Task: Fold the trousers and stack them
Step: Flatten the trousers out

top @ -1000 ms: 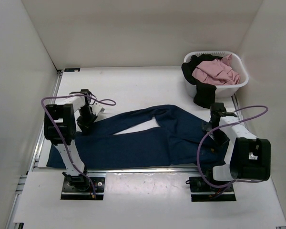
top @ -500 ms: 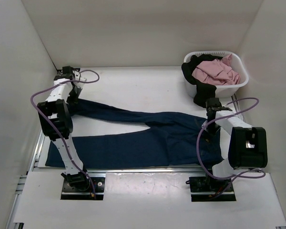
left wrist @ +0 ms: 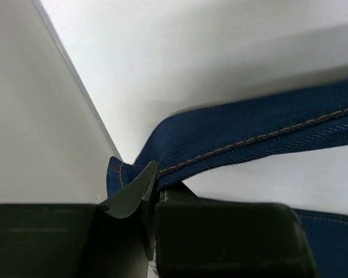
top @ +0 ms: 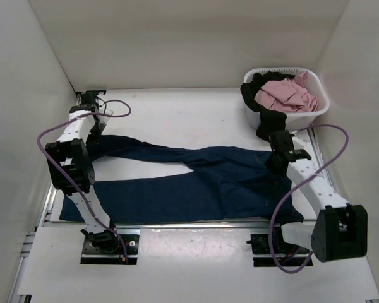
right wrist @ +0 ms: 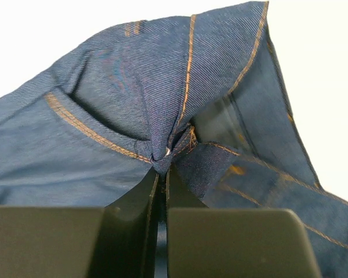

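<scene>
With the trousers (top: 196,180) spread on the desk (top: 177,113), left fingers (left wrist: 130,194) clamped on a leg hem, right fingers (right wrist: 133,200) pinching the waist end, pull evenly taut before folding.

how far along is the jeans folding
Early. Done: the trousers lie spread out across the table, legs apart. In hand: the left gripper is shut on the far leg's hem end, and the right gripper is shut on the waist end by a pocket seam. Left: no fold is made yet, and nothing is stacked.
</scene>
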{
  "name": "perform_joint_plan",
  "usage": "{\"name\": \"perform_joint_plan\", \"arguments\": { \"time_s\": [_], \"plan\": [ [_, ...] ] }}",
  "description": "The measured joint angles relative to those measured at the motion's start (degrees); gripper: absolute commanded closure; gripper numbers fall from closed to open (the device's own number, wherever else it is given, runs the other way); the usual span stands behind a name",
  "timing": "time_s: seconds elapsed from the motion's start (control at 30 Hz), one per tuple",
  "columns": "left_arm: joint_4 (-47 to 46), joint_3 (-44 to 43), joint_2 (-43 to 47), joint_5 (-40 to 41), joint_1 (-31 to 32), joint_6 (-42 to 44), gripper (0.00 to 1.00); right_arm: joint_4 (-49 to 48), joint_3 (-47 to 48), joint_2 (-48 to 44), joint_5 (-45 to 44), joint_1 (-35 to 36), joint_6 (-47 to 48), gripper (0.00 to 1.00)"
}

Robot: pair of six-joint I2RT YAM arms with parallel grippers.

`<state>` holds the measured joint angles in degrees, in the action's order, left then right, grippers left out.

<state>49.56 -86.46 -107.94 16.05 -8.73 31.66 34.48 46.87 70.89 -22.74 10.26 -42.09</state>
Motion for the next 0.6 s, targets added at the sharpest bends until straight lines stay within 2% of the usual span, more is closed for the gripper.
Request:
{"name": "perform_joint_plan", "arguments": {
  "time_s": [0.1,0.13,0.17,0.2,0.23,0.3,0.33,0.4,0.47,0.6],
  "plan": [
    [0.15,0.33,-0.87,0.28,-0.17,0.28,0.82,2.78,-2.95,-3.08,-0.04,-0.28,-0.17,0.99],
    [0.22,-0.11,-1.38,0.46,-0.22,0.37,0.82,3.58,-3.48,-2.97,-0.02,-0.57,-0.11,0.96],
    [0.42,-0.96,-2.14,0.61,-0.24,0.42,0.8,4.37,-3.8,-2.69,0.02,-0.98,-0.11,0.84],
    [0.59,-2.4,-3.34,0.85,-0.26,0.48,0.68,5.18,-3.96,-2.27,0.11,-1.66,-0.04,0.43],
    [0.55,-4.07,-4.76,1.18,-0.26,0.66,0.59,5.79,-3.98,-1.68,0.37,-2.58,0.17,0.31],
    [0.55,-7.82,-8.37,2.27,-0.26,0.72,0.48,6.51,-3.98,-0.04,0.87,-4.74,1.31,0.21],
    [0.33,-9.44,-10.21,2.8,-0.26,0.66,0.33,6.67,-3.98,0.74,1.16,-5.55,1.75,0.2],
    [0.13,-11.37,-13.05,3.34,-0.33,0.42,0.21,7.28,-3.37,1.92,1.75,-7.06,2.62,0.18],
    [0.37,-12.07,-14.67,3.56,-0.66,-0.35,0.13,7.43,-1.79,2.01,2.23,-8.39,3.28,0.18],
    [1.44,-12.31,-13.62,3.43,-3.19,-1.42,0.12,5.88,3.67,3.1,3.52,-13.29,3.06,0.19]
  ]
}}
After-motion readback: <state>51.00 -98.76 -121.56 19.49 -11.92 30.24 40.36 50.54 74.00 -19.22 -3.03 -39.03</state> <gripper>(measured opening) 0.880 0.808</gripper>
